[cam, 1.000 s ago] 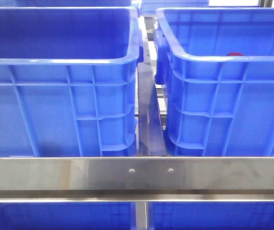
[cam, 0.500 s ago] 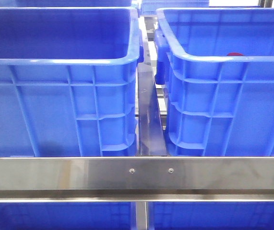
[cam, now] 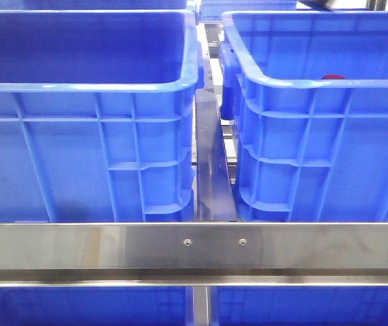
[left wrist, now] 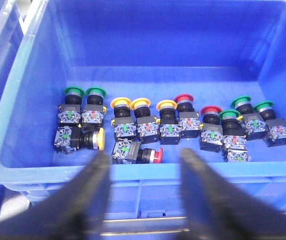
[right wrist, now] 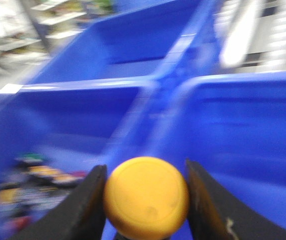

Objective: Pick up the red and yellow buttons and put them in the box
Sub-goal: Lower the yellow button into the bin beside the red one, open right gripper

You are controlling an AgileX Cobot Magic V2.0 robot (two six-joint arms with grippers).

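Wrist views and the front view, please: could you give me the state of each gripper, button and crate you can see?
Left gripper: open, empty, above the button crate.
Right gripper: shut on yellow button.
Button crate: holds many buttons, most upright.
Red button: lying on its side.
Left front crate: inside hidden.
Right front crate: something red shows above the rim.
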